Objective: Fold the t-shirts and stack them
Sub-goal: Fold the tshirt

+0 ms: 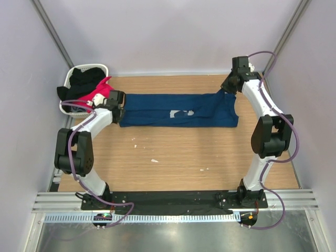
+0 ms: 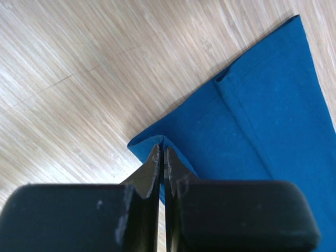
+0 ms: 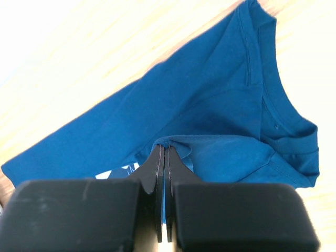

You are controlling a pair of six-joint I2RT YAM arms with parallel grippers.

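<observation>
Woven white plastic forms the basket at the far left, just behind and outward of the left claw. A black t-shirt lies heaped in it, and a pink t-shirt spills over its rim toward that claw. The left claw's jaws are pressed together, pinching a corner edge of the navy blue t-shirt. From that pinch the shirt runs rightward as a long band across the wooden table, with its pale chest print roughly midway between the two claws. The right claw is likewise clamped on a raised fold of the same shirt, and the neckline lies beyond its tips, to the right.
</observation>
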